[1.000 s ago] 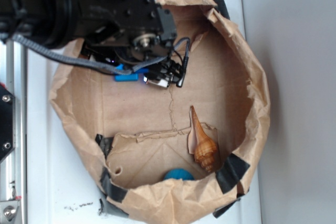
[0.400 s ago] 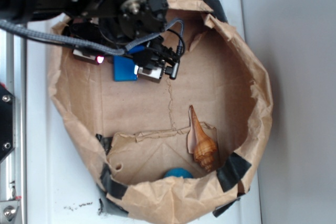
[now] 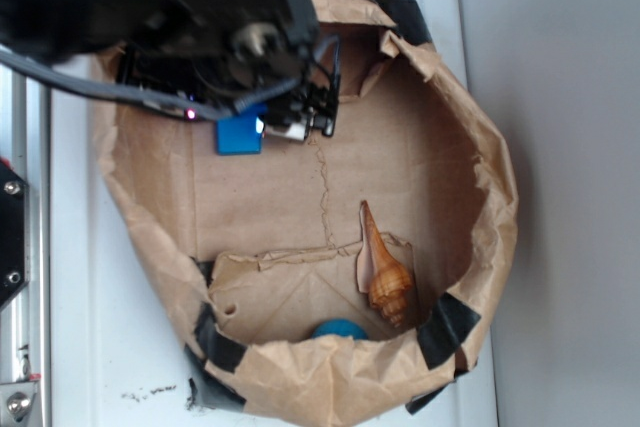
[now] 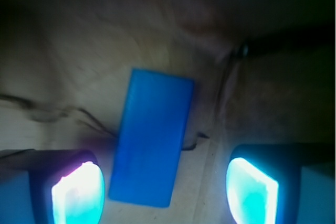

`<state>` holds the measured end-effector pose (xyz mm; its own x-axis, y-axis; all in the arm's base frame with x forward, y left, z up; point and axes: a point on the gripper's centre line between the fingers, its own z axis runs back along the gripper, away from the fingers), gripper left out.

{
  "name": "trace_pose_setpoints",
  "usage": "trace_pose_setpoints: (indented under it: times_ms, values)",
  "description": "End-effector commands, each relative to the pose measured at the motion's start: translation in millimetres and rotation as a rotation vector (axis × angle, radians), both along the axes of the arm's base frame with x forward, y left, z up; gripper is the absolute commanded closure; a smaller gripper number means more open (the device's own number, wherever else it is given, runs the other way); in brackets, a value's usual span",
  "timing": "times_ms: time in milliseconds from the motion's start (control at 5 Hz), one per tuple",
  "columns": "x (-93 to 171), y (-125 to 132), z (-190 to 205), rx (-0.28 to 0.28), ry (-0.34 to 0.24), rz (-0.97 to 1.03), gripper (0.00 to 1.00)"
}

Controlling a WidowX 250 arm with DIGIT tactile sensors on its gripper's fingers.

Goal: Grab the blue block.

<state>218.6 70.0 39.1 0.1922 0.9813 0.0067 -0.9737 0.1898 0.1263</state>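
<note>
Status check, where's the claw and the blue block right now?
Claw open, above the bag floor. Blue block flat between the fingers, nearer the left one, not gripped. Shell and ball far off, nothing in the way.

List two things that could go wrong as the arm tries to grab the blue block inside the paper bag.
1. The blue block lies tilted and nearer one of the fingers than the other, so closing may push or twist it rather than pinch it.
2. The crumpled paper bag wall stands close to the arm and might snag it.
</note>
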Motion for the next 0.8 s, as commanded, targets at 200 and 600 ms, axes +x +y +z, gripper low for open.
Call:
trace_pose_setpoints:
  times_ms: [200,600]
  values:
    - [17.0,-11.1,-27.1,0.105,-0.018,0.120,0.00]
    - [23.7,-13.7,-14.2,0.065,-0.066,0.068,1.00]
